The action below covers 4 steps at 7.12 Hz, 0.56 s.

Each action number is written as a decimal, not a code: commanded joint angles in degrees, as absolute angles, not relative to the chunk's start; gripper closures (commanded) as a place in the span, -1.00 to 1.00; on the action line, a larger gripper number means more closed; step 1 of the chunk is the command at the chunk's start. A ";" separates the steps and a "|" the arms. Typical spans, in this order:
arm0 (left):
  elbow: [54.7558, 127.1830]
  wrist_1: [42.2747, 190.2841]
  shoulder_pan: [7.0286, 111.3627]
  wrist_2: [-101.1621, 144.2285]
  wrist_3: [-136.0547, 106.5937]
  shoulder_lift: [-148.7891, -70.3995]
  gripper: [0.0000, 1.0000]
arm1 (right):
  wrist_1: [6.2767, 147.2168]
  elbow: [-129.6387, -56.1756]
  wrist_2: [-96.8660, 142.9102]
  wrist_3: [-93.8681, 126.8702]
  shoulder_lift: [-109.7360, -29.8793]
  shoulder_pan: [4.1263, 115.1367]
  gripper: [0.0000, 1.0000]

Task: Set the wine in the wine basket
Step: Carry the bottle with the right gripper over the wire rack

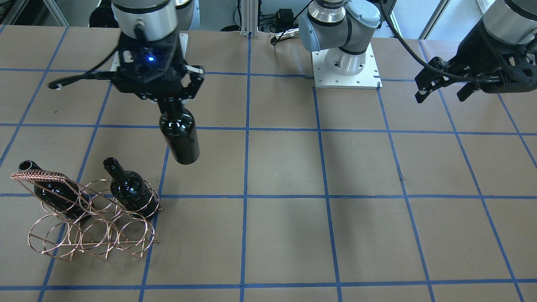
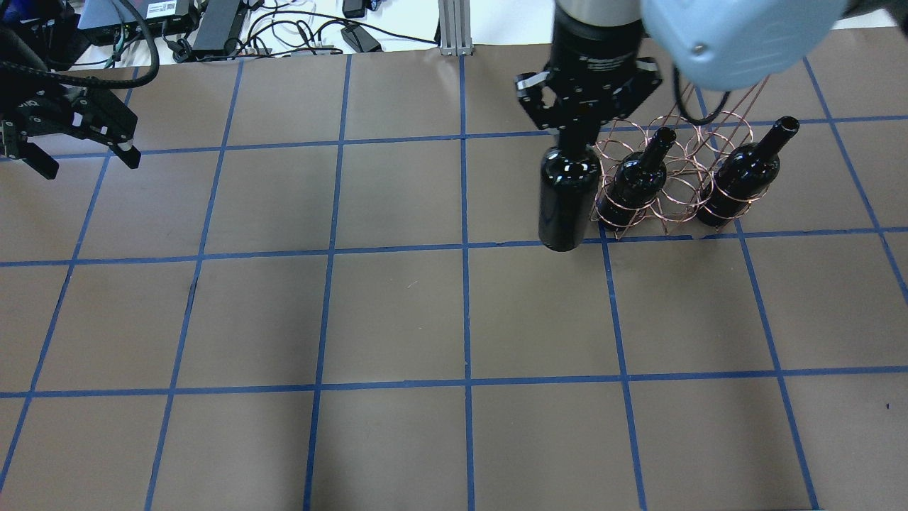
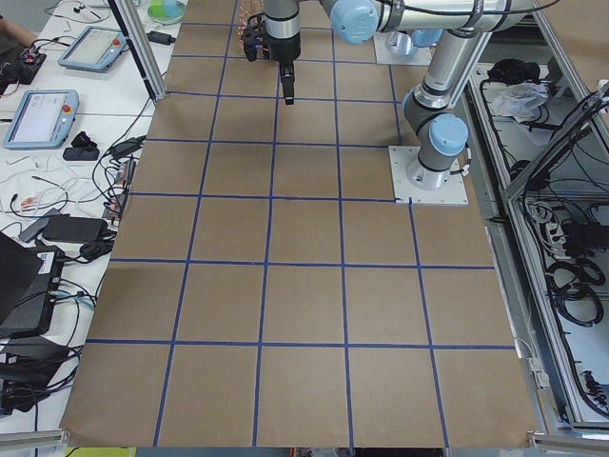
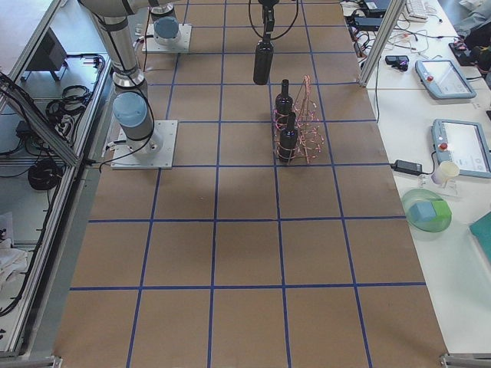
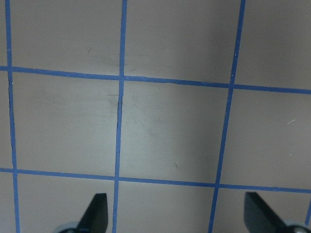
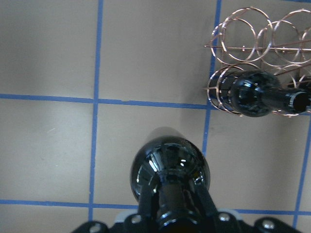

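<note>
The glossy near-black glass wine bottle hangs upright in the air. Near it stands the copper wire basket, holding two like bottles.

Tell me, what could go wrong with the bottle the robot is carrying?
1. The right gripper holds the wine bottle only by its thin neck, off the table. The glass looks slick, so it might slip and fall.
2. It hangs close to the wine basket, where two bottles already sit. Going in, it could bump the nearer bottle or catch a wire loop and tip the basket.
</note>
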State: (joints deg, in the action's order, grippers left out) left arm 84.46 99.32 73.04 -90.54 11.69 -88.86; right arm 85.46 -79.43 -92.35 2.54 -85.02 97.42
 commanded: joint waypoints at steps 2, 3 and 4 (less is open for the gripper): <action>84.81 99.23 73.39 -90.52 11.69 -88.77 -1.00 | 82.71 -80.07 -92.81 -14.11 -86.48 82.83 0.78; 84.81 99.23 73.30 -90.53 11.78 -88.77 -1.00 | 82.97 -79.89 -93.86 -14.50 -86.48 80.97 0.78; 84.81 99.23 73.21 -90.53 11.78 -88.68 -1.00 | 83.23 -79.02 -94.30 -14.50 -85.79 80.60 0.78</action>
State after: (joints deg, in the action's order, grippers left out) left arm 84.78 99.23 73.29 -90.51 11.75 -88.75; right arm 83.01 -79.71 -93.64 -13.68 -86.27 82.03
